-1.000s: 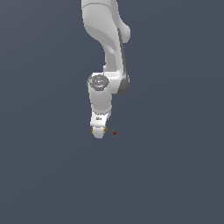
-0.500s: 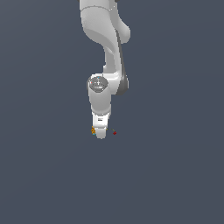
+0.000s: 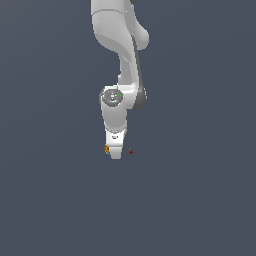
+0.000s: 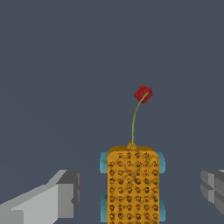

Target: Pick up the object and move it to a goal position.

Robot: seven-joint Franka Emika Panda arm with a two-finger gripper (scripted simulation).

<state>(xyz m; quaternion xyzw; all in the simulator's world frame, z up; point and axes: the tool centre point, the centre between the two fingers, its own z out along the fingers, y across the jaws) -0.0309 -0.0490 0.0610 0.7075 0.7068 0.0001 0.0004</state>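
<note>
The object [image 4: 132, 186] is a small oblong orange-speckled lump with teal bits along its sides. In the wrist view it lies between my two grey fingers [image 4: 59, 197], with a wide gap on each side and no contact. My gripper [image 4: 140, 194] is open. In the exterior view the white gripper [image 3: 115, 152] points straight down, and the object [image 3: 106, 149] peeks out as an orange speck at its left edge, mostly hidden behind the hand.
A tiny red blob [image 4: 143, 93] on a thin green stem sits just beyond the object; it shows as a red dot [image 3: 131, 151] on the exterior view's right of the gripper. Plain dark grey ground lies all around.
The hand has come slightly lower. The orange object now shows at the gripper's left edge in the exterior view.
</note>
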